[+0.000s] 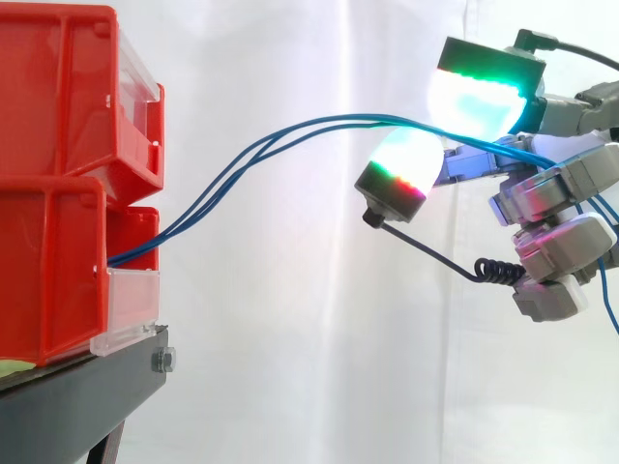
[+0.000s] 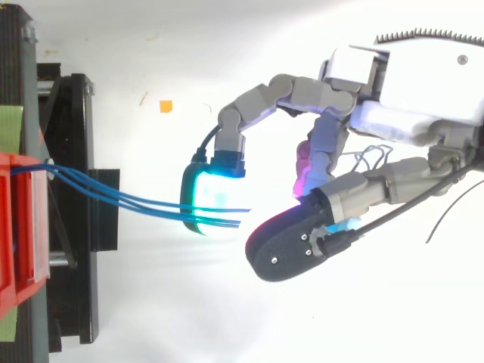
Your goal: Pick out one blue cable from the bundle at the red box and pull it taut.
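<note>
Separating step: fingers (image 1: 474, 97) curled loosely round several blue cables (image 1: 290, 130) from the red box (image 1: 58, 280); next, isolating one, then pulling taut

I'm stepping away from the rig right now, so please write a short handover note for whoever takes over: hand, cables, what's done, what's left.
Hand: level with the upper bin, right of the bins, at the blue cables; whether it grips them cannot be told.
Cables: several run together from the lower red bin in a slack arc into the hand.
Done: the hand is at the bundle.
Left: single out one cable, since none is apart from the rest yet, then pull it taut.
</note>
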